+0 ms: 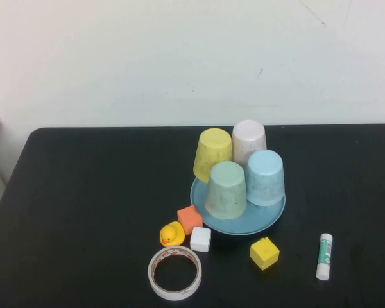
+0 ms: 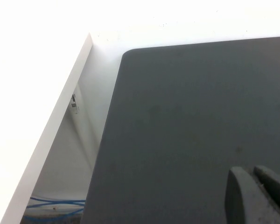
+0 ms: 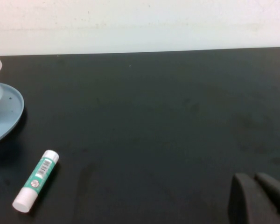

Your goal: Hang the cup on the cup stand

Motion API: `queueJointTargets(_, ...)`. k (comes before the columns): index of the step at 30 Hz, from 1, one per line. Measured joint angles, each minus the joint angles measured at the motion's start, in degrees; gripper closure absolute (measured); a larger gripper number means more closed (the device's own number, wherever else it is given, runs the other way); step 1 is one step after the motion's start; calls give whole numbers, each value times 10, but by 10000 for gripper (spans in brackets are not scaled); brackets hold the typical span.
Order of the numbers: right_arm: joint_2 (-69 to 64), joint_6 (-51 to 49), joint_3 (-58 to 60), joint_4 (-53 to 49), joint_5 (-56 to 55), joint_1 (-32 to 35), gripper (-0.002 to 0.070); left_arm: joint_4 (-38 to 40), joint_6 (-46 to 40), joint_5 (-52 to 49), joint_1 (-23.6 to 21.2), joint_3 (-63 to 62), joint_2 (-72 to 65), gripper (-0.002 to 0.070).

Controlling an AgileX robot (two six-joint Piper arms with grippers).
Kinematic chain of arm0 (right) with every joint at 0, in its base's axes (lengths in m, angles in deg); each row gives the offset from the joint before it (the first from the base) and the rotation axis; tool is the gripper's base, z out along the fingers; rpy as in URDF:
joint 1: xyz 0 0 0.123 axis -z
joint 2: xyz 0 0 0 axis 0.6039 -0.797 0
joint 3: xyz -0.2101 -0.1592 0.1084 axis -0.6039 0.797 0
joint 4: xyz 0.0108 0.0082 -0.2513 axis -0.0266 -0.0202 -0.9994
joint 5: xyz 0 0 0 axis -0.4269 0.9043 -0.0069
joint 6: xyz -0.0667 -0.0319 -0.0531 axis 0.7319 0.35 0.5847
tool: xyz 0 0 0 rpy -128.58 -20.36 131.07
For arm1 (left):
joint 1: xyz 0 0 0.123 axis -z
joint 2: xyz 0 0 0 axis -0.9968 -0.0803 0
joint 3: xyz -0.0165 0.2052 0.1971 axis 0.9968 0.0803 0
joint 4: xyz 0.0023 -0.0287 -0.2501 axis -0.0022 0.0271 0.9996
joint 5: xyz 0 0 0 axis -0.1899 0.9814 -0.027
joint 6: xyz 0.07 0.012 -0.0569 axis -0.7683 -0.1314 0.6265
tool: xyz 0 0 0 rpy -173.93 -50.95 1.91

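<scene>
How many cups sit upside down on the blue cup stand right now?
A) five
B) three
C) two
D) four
D: the cup stand carries the yellow cup, pink-white cup, green cup and the sky-blue cup, all inverted.

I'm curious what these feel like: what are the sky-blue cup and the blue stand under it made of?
The cup looks like matte plastic: dull, faintly speckled, no gloss. The cup stand seems to be smooth, slightly shinier plastic, judging by its even moulded rim.
</scene>
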Motion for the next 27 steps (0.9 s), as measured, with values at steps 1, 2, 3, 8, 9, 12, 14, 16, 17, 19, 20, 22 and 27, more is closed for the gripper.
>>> queueJointTargets(1,0,0,0,0,0,0,676,0,0,0,0,0,0,676)
queueJointTargets(2,0,0,0,1,0,0,676,0,0,0,0,0,0,676)
queueJointTargets(3,0,0,0,1,0,0,676,0,0,-1,0,0,0,676)
queueJointTargets(8,0,0,0,1,0,0,676,0,-1,-1,-1,0,0,676)
queueJointTargets(9,0,0,0,1,0,0,676,0,-1,-1,-1,0,0,676)
queueJointTargets(12,0,0,0,1,0,0,676,0,-1,-3,-1,0,0,676)
queueJointTargets(14,0,0,0,1,0,0,676,0,-1,-4,-1,0,0,676)
queueJointTargets(16,0,0,0,1,0,0,676,0,-1,-4,-1,0,0,676)
queueJointTargets(17,0,0,0,1,0,0,676,0,1,-4,-1,0,0,676)
queueJointTargets(19,0,0,0,1,0,0,676,0,4,-4,-1,0,0,676)
queueJointTargets(20,0,0,0,1,0,0,676,0,4,-4,-1,0,0,676)
queueJointTargets(22,0,0,0,1,0,0,676,0,4,-4,-1,0,0,676)
queueJointTargets(27,0,0,0,1,0,0,676,0,5,-5,-1,0,0,676)
